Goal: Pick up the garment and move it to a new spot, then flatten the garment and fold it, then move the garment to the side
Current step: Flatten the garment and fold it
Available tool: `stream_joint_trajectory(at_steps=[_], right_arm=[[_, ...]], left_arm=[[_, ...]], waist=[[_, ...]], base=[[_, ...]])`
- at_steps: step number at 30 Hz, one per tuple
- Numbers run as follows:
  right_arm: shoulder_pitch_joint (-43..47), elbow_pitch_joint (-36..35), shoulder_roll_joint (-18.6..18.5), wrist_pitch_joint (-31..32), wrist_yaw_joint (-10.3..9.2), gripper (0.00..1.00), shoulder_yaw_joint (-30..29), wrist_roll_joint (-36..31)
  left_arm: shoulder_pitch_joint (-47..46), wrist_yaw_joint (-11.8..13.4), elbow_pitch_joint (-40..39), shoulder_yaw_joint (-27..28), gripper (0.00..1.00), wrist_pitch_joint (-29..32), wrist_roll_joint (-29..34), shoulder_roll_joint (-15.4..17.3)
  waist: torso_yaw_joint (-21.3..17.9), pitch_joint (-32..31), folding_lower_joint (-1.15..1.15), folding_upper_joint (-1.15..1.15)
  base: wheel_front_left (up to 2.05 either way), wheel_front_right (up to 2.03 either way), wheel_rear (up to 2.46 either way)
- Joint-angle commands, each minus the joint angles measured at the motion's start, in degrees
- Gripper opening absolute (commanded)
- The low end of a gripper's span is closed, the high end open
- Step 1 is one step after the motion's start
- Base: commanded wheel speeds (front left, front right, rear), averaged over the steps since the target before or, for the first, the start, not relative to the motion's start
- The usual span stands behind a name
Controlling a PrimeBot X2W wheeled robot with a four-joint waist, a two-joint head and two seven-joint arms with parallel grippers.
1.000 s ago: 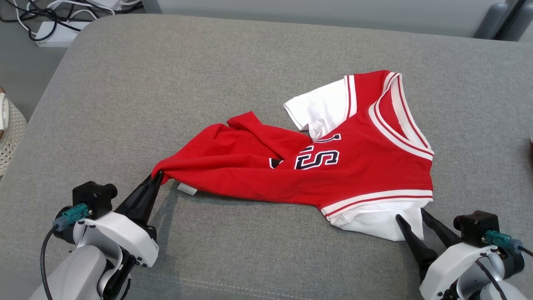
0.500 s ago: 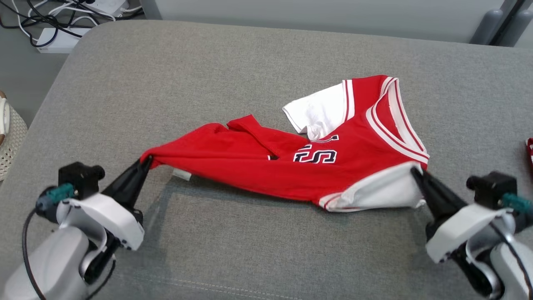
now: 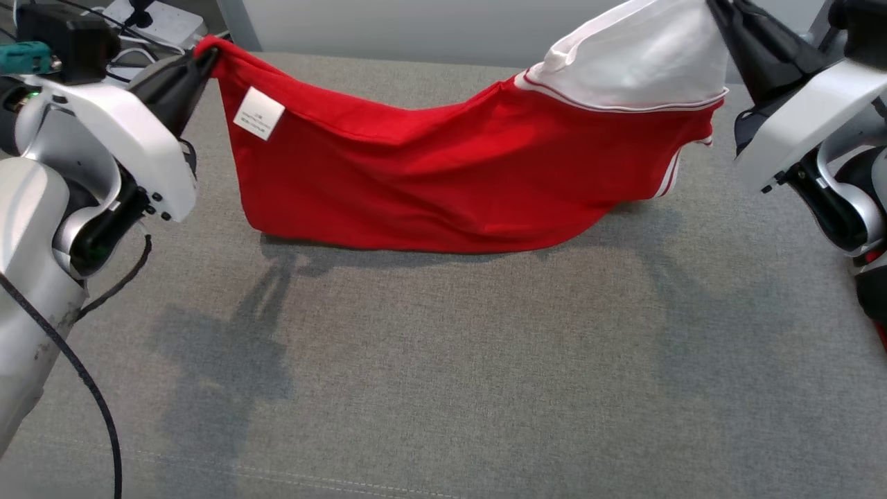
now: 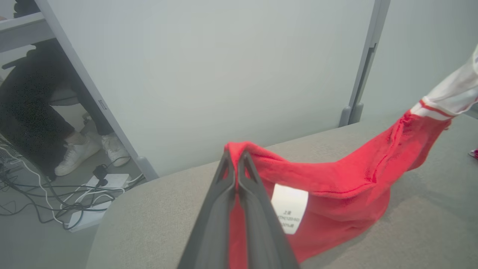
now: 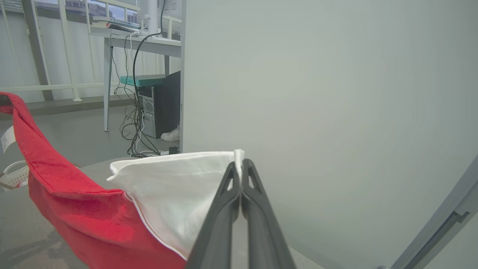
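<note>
Now left tool (image 3: 206, 57) grips garment (image 3: 416, 187) corner, right tool (image 3: 715, 8) sleeve edge; middle sags over cushion (image 3: 443, 381).

We see office: grey partition panels (image 4: 209, 74), desk (image 5: 149, 42) above computer tower (image 5: 164, 102), tangled cables (image 5: 130, 123), power strip (image 4: 108, 182), seated person's sneakers (image 4: 76, 157).

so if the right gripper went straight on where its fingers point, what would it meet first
Beyond the white sleeve pinched in its tips, the right gripper points at the pale partition panel; nothing else seems to lie between, though the depth is hard to judge.
</note>
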Motion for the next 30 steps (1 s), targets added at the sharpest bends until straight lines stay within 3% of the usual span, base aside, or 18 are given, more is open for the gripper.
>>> stream_joint_trajectory(at_steps=[1, 4, 9, 11, 12, 16, 19, 23, 25, 26, 28, 30], right_arm=[[-0.2, -1.1, -0.8, 2.5, -0.01, 0.00, 2.8, 3.5], [1.5, -4.3, -3.3, 6.9, -0.01, 0.00, 6.5, 10.4], [8.5, -15.3, -11.7, 17.5, -0.01, 0.00, 9.9, 23.0], [10.1, -17.5, -13.4, 19.5, -0.01, 0.00, 9.8, 25.2], [13.5, -21.4, -16.3, 23.7, -0.01, 0.00, 8.9, 29.5], [17.7, -25.7, -18.6, 29.6, -0.01, 0.00, 5.9, 33.7], [15.6, -23.3, -13.8, 31.0, -0.01, 0.00, 3.2, 33.1], [4.1, -10.3, -0.8, 29.7, -0.01, 0.00, -0.9, 28.4], [-5.9, -2.5, 4.7, 23.8, -0.01, 0.00, -3.7, 20.4], [-10.9, 1.4, 7.6, 19.2, -0.01, 0.00, -6.5, 17.1], [-20.6, 7.5, 11.4, 10.0, -0.01, 0.00, -11.2, 10.3], [-27.5, 12.3, 14.1, 2.7, -0.01, 0.00, -15.9, 6.8]], left_arm=[[-2.8, -0.2, -2.4, -0.4, 0.00, 3.3, -2.5, 3.7], [-0.4, -0.2, -7.4, -4.0, 0.00, 9.4, -8.6, 6.2], [7.7, -0.2, -20.6, -7.8, 0.00, 19.0, -20.0, 12.6], [9.5, -0.2, -23.0, -8.2, 0.00, 20.6, -21.9, 13.9], [12.9, 0.0, -27.5, -8.7, 0.00, 23.0, -26.1, 16.2], [16.6, 1.1, -32.3, -8.9, 0.00, 26.2, -32.1, 18.7], [15.1, 1.5, -29.5, -8.8, 0.00, 28.6, -34.1, 17.8], [6.0, 1.3, -17.7, -6.2, 0.00, 26.5, -31.8, 11.7], [-2.6, 0.9, -10.7, -3.3, 0.00, 18.6, -24.9, 8.8], [-7.6, 0.9, -7.5, -0.7, 0.00, 11.4, -20.9, 7.3], [-16.7, 0.6, -2.2, 4.0, 0.00, -1.8, -15.2, 4.6], [-23.2, 0.2, 1.5, 6.0, 0.00, -10.8, -12.1, 2.5]], waist=[[-0.4, -1.4, 0.00, 0.00], [-0.8, -2.8, 0.00, 0.00], [-1.5, -2.8, 0.00, 0.00], [-1.6, -2.4, 0.00, 0.00], [-2.0, -1.2, 0.00, 0.00], [-2.6, 3.0, 0.00, 0.00], [-3.0, 7.9, 0.00, 0.00], [-4.1, 15.5, 0.00, 0.00], [-4.9, 18.5, 0.00, 0.00], [-5.3, 19.5, 0.00, 0.00], [-5.9, 20.2, 0.00, 0.00], [-6.3, 19.4, 0.00, 0.00]], base=[[0.00, 0.00, 0.00], [0.00, 0.00, 0.00], [0.00, 0.00, 0.00], [0.00, 0.00, 0.00], [0.00, 0.00, 0.00], [0.00, 0.00, 0.00], [0.00, 0.00, 0.00], [0.00, 0.00, 0.00], [0.00, 0.00, 0.00], [0.00, 0.00, 0.00], [0.00, 0.00, 0.00], [0.00, 0.00, 0.00]])
